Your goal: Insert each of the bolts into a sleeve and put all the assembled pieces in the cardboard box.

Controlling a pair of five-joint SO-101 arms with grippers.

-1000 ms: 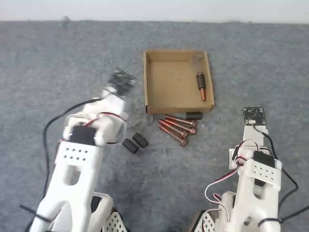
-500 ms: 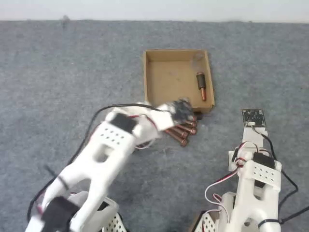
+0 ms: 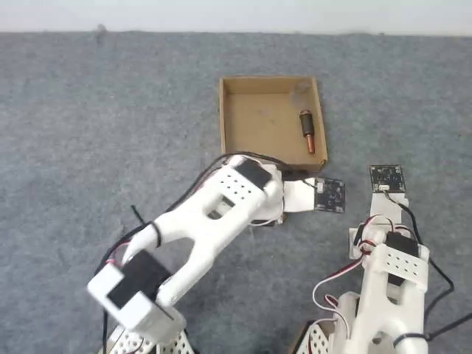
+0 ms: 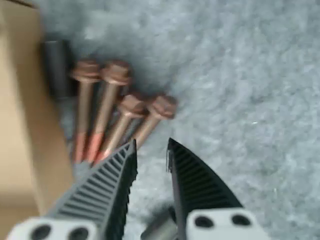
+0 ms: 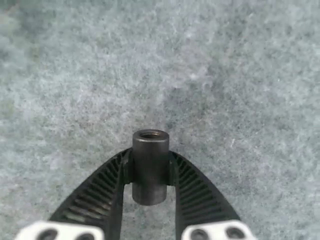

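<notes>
Several copper bolts [image 4: 116,100] lie side by side on the grey carpet, next to the cardboard box [image 4: 22,115]. A black sleeve [image 4: 56,67] lies between the bolt heads and the box wall. My left gripper [image 4: 151,145] hovers over the bolt shanks, open by a narrow gap, with nothing in it. In the high view the left arm [image 3: 243,192] stretches across the box's front edge and covers the bolts. The cardboard box [image 3: 251,151] holds one assembled bolt and sleeve [image 3: 307,131]. My right gripper [image 5: 150,160] is shut on an upright black sleeve [image 5: 150,175] above bare carpet.
The right arm [image 3: 391,258] stands at the lower right of the table, apart from the box. Grey carpet [image 3: 110,110] covers the table, with free room left of the box and right of it.
The left arm has swung from the left side of the table over to the right, across the bolts in front of the box. The right arm has kept still.
</notes>
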